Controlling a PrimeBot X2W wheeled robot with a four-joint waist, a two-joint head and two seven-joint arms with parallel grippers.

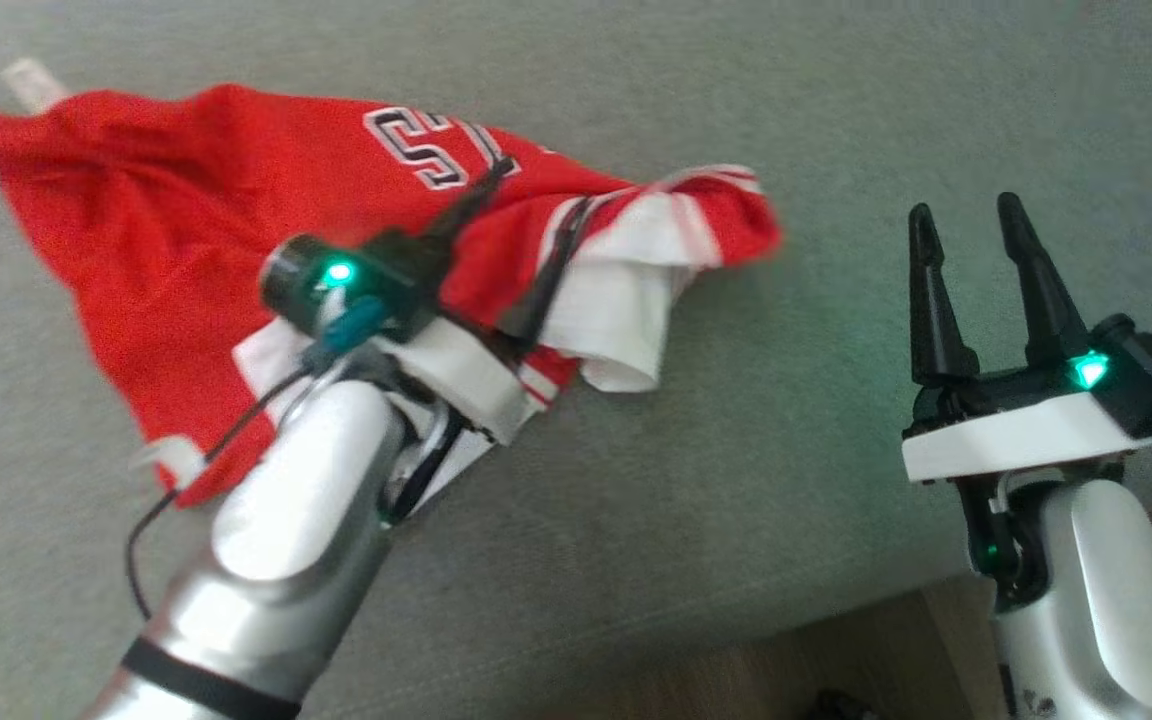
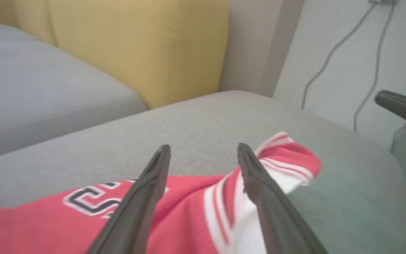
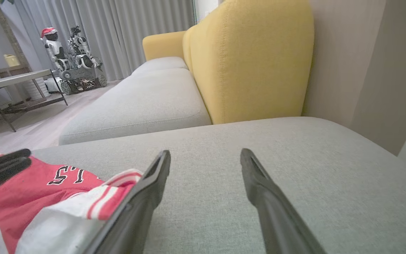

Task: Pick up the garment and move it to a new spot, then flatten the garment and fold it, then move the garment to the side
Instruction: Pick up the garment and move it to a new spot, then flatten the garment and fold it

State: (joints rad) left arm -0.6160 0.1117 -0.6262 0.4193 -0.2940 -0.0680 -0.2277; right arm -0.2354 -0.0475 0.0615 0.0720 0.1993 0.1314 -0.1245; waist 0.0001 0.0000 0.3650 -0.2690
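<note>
A red jersey garment (image 1: pixel 186 200) with white trim and a black-and-white number lies rumpled on the grey sofa cushion (image 1: pixel 736 450). Its white-striped right end (image 1: pixel 696 215) is bunched up and blurred. My left gripper (image 1: pixel 547 184) hovers over that end, open, with cloth showing below and between its fingers (image 2: pixel 203 148) but nothing pinched. The garment (image 2: pixel 189 194) runs under both fingers there. My right gripper (image 1: pixel 965 205) stands open over bare cushion to the right of the garment (image 3: pixel 30 187), fingers apart (image 3: pixel 205 152) and holding nothing.
A yellow backrest (image 3: pixel 252 63) rises behind the cushion. The cushion's front edge and wooden floor (image 1: pixel 936 640) lie at the lower right. A wall with hanging cables (image 2: pixel 347 53) is past the far end. A low table (image 3: pixel 9 77) and small robots (image 3: pixel 69 53) stand across the room.
</note>
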